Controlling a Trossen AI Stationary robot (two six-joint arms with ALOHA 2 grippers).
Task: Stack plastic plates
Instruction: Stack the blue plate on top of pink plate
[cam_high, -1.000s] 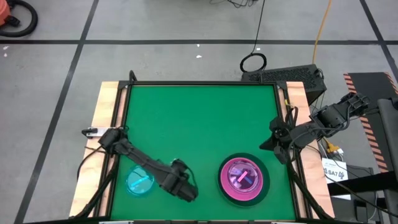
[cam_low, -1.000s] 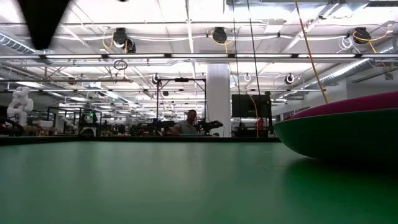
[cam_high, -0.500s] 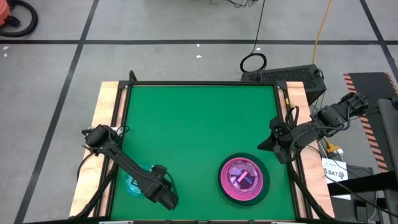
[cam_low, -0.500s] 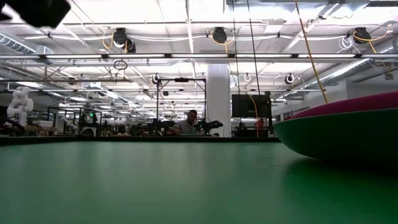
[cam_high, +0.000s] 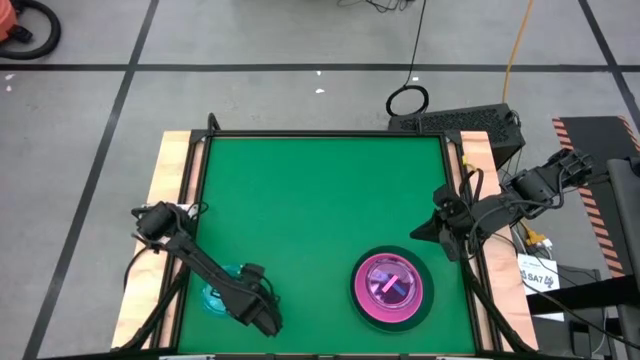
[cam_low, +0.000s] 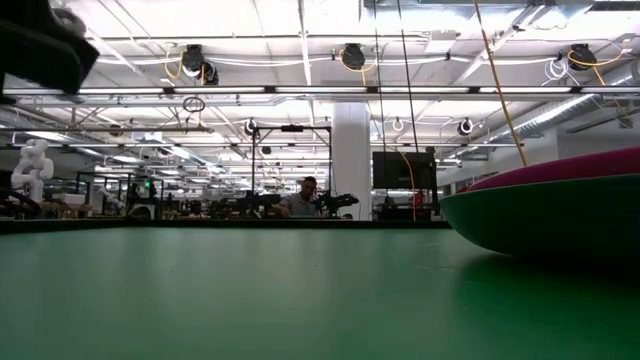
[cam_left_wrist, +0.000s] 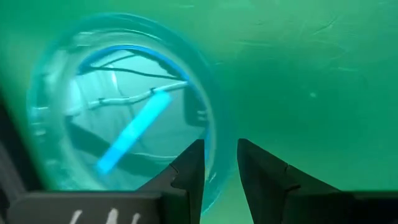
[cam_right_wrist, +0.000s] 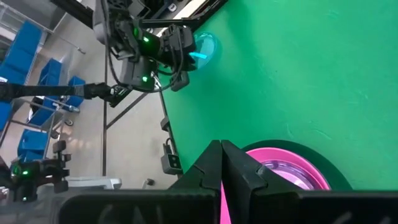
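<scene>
Green felt-like table top (cam_high: 320, 210), framed in pale wood, grey floor around; the low view looks across it into a lit workshop hall.

Stack so far: large dark round plastic plate (cam_high: 390, 284) near the table's front right, with an opaque pink plate (cam_high: 372, 298) nested in it and at least one small translucent pink plate (cam_high: 390, 281) on top. Exact count in the pile cannot be told. In the low view only the stack's rim shows at the right edge.

Remaining piece: small translucent cyan round plastic plate (cam_high: 222, 292), lying flat at the front left, well apart from the stack.

Left gripper (cam_left_wrist: 217, 168) hangs over the cyan plate's rim, fingers (cam_left_wrist: 186, 171) narrowly parted, one inside the rim line and one outside it. Nothing is clamped yet, as far as the wrist view shows; contact with the rim is not clear.

Right gripper (cam_right_wrist: 222, 163) waits at the table's right edge, fingers pressed together, empty.

Judged step: taking the cyan plate by its rim for the carry to the stack.

Risks:
- Thin, slick rim; a shallow bite could let the plate slip out on lifting.
- Closing off the rim would push the light plate sideways, towards the near front edge.
- A one-sided hold leaves the plate hanging tilted, so it may land crooked on the pile.
</scene>
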